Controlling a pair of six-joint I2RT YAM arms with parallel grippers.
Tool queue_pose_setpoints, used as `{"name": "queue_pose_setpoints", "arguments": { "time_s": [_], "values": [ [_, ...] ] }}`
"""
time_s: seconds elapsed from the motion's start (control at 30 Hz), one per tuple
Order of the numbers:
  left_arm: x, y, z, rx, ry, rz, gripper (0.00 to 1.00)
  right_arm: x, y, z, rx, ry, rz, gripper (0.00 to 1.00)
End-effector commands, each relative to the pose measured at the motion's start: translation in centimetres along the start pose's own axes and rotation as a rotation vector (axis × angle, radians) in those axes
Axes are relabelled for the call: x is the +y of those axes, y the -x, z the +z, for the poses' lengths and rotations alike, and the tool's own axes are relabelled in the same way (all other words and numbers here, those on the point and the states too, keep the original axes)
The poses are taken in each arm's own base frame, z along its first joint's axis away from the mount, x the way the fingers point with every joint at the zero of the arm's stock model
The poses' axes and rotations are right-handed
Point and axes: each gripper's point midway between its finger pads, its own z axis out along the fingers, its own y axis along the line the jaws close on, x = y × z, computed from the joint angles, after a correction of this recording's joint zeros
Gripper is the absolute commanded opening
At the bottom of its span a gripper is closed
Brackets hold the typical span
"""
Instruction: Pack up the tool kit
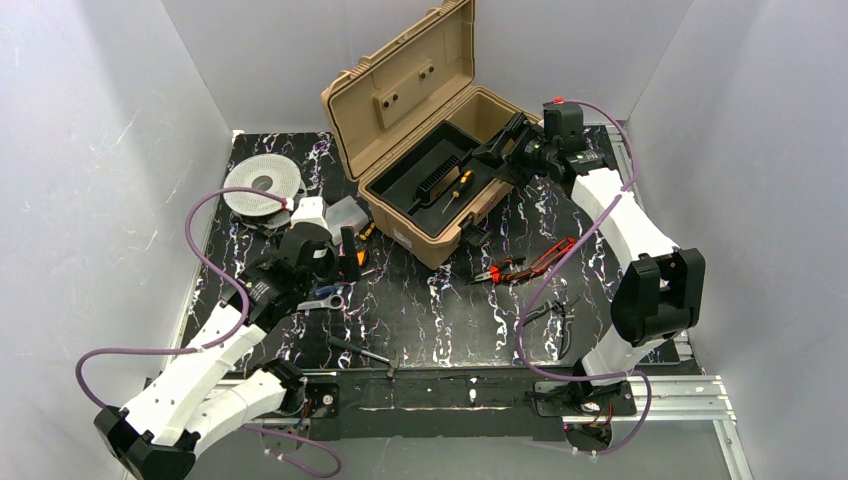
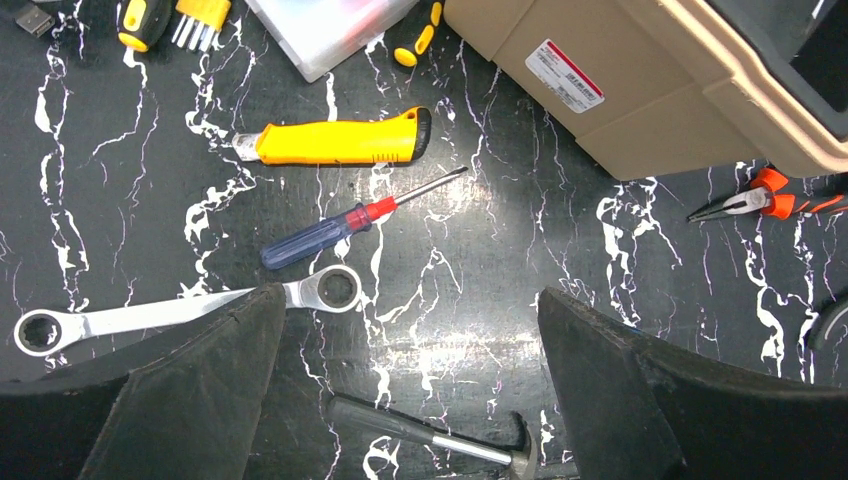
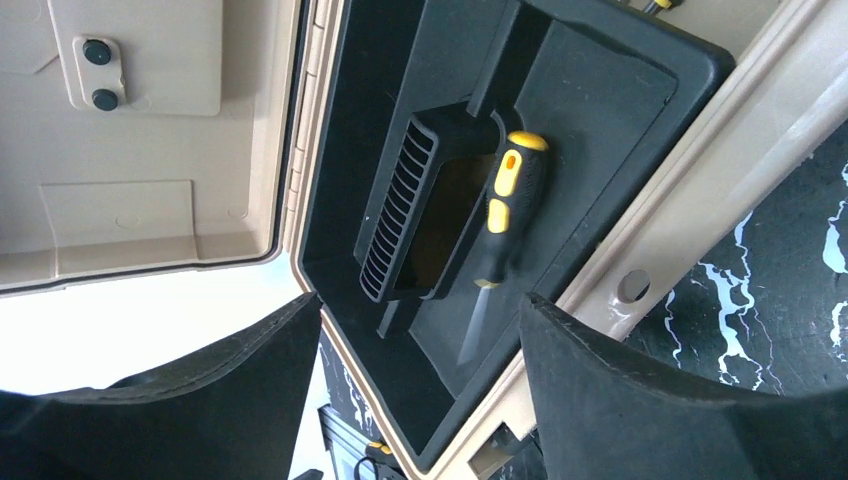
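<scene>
- Seen from above, the toolbox (image 1: 418,228) stands open at the back of the tabletop (image 1: 440,315), its lid (image 1: 400,85) tilted up and back, and a screwdriver (image 1: 460,183) lies in its black tray (image 1: 405,185).
- The right end effector (image 1: 497,150) hangs over the box's right end. The left end effector (image 1: 340,258) is raised over the tabletop to the left of the box, near the spool (image 1: 262,185) and the clear box (image 1: 346,214).
- Pliers (image 1: 525,265) lie on the tabletop just in front of the box, and a hammer (image 1: 365,352) lies near the front edge.
- In the left wrist view, the left end effector (image 2: 410,310) is spread wide with nothing between its fingers (image 2: 190,400).
- Below it on the tabletop lie a yellow knife (image 2: 340,140), a blue screwdriver (image 2: 320,235), a wrench (image 2: 150,315) and the hammer (image 2: 430,432). The toolbox wall (image 2: 620,90) is at upper right, with the pliers (image 2: 750,203) beside it.
- In the right wrist view, the right end effector (image 3: 420,310) is also wide and empty above the open box.
- The screwdriver (image 3: 505,210) rests in the tray (image 3: 620,100), leaning against the tray's handle (image 3: 400,210), clear of both fingers (image 3: 620,400).
</scene>
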Motion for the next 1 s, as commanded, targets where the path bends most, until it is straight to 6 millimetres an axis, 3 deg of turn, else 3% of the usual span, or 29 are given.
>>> {"name": "queue_pose_setpoints", "arguments": {
  "time_s": [0.0,0.2,0.3,0.47,0.7,0.97],
  "values": [
    [1.1,-0.5,0.2,0.012,0.043,-0.037,0.98,1.4,1.8,-2.0,-0.082,0.017,-0.019,0.82],
    [3.1,-0.1,0.8,0.008,0.136,-0.137,0.98,1.7,1.7,-4.8,-0.144,0.040,-0.110,0.82],
    [3.7,0.3,1.5,0.015,0.163,-0.176,0.98,2.5,0.5,-6.2,-0.139,0.118,-0.200,0.79],
    [5.8,1.6,3.3,-0.002,0.223,-0.230,0.98,1.7,-1.2,-8.0,-0.146,0.156,-0.306,0.76],
    [7.9,4.2,7.3,-0.031,0.158,-0.285,0.98,-0.1,-3.9,-9.1,-0.122,0.183,-0.370,0.74],
    [12.0,5.3,11.9,0.061,0.304,-0.138,0.93,0.5,-5.7,-9.6,-0.079,0.275,-0.359,0.72]
  ]
}}
